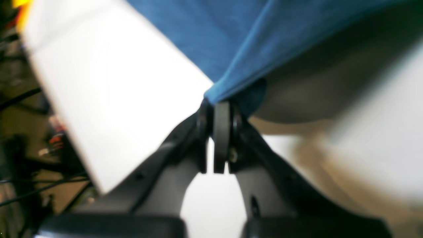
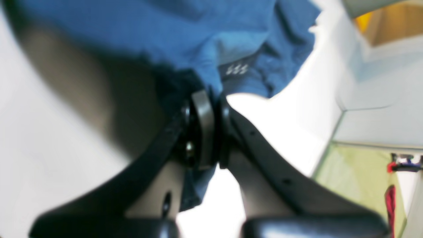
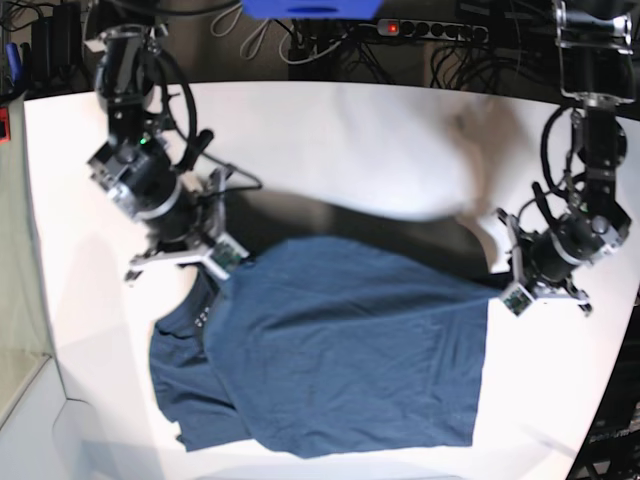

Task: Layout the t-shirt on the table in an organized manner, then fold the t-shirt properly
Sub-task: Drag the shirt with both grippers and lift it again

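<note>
Both the left gripper (image 1: 220,109) and right gripper (image 2: 206,99) pinched the t-shirt (image 3: 340,350), lifting its edge above the table (image 3: 330,130).

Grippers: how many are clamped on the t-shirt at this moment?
2. The left gripper pinches one corner of the t-shirt on the base view's right; the right gripper pinches an edge near the neck label, on that view's left.

left pincer (image 1: 220,109) clamped, right pincer (image 2: 208,99) clamped
</note>
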Tool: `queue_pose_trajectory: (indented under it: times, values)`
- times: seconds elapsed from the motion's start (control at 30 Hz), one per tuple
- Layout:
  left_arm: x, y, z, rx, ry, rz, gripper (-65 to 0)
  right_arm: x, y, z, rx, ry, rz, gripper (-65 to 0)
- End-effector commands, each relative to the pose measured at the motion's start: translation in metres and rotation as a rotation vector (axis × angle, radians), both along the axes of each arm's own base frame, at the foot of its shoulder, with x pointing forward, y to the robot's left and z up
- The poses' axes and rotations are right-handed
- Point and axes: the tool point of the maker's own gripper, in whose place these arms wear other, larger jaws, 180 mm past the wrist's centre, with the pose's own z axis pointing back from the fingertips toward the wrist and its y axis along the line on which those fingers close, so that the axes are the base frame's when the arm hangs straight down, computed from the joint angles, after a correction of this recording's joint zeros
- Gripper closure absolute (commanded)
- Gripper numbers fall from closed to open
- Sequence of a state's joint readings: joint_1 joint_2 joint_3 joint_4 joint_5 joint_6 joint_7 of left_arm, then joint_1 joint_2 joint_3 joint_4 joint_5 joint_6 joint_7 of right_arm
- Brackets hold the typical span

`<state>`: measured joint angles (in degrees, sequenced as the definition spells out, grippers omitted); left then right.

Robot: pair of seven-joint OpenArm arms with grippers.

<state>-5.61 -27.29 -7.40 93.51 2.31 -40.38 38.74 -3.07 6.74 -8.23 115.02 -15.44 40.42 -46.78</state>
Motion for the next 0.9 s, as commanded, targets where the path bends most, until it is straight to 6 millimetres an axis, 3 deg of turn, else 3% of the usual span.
queue_pose_trajectory:
  times: [0.0, 0.13, 0.23, 0.33, 0.43, 0.6, 0.63, 0.73, 0.87]
  values:
    - [0.005, 0.015, 0.016, 0.017, -0.041, 0.024, -0.5, -0.008, 0.012, 0.0, 0.033, 0.0, 0.03, 0.0]
    - [0.008, 0.047, 0.036, 0.025, -0.092, 0.108, -0.5, -0.043, 0.056, -0.022, 0.059, 0.085, 0.154, 0.0]
    - [0.011, 0.064, 0.05, 0.048, -0.123, 0.135, -0.5, -0.066, 0.094, -0.027, 0.1, 0.123, 0.241, 0.0]
    - [0.011, 0.072, 0.055, 0.071, -0.126, 0.139, -0.4, -0.084, 0.126, -0.026, 0.158, 0.153, 0.295, 0.0]
    - [0.01, 0.074, 0.055, 0.079, -0.122, 0.139, -0.4, -0.091, 0.143, -0.028, 0.184, 0.173, 0.323, 0.0]
    - [0.007, 0.077, 0.053, 0.082, -0.117, 0.144, -0.4, -0.091, 0.14, -0.03, 0.176, 0.174, 0.32, 0.0]
    - [0.005, 0.083, 0.056, 0.081, -0.123, 0.162, -0.4, -0.089, 0.132, -0.029, 0.158, 0.165, 0.314, 0.0]
    - [0.005, 0.099, 0.079, 0.072, -0.189, 0.212, -0.4, -0.078, 0.112, -0.026, 0.117, 0.133, 0.291, 0.0]
    - [0.023, 0.089, 0.133, 0.075, -0.337, 0.191, -0.4, -0.043, 0.081, -0.007, 0.076, 0.043, 0.219, 0.0]
